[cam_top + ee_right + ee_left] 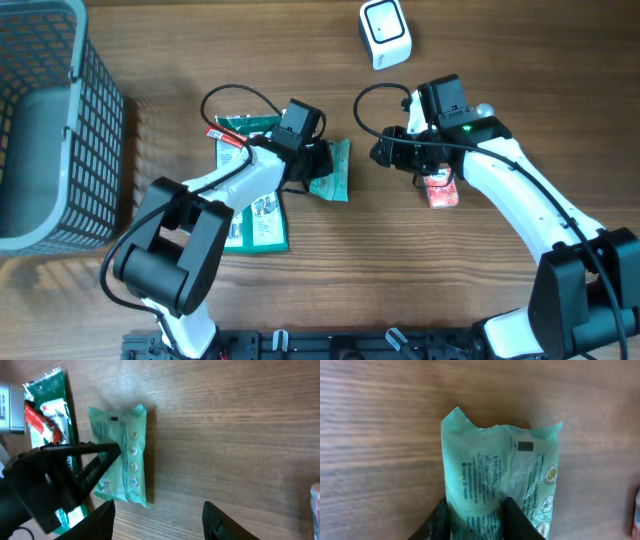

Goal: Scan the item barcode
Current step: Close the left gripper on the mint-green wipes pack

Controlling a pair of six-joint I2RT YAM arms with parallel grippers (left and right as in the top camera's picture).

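Overhead, a wooden table [520, 70] is being shown with a grey basket [60, 130] standing at its left edge, flat green packets [262, 222] lying beneath the left arm, a white scanner [385, 35] sitting near the top edge and a small red item [441, 190] lying under the right arm. The teal packet [495, 470], judged to be the item for scanning, is lying flat on the wood near the middle, well apart from the scanner. Over its middle is being held the part-open left gripper [476, 512], one of whose fingers [512, 517] is being pressed on the packet's face and the other at its edge. The right gripper [159, 510] is being held over bare wood near the packet, jaws apart and nothing between them. The step in hand is being judged as the pick-up: the grip is best being taken at the packet's end, so that the soft film is not being crumpled and the print is not being covered. No barcode is being shown in any view, so a turn toward the scanner may be needed. Dark lettering along the packet is too blurred to be read with certainty; only a small dark square [525, 446] and round yellow icons [550, 476] are being made out.
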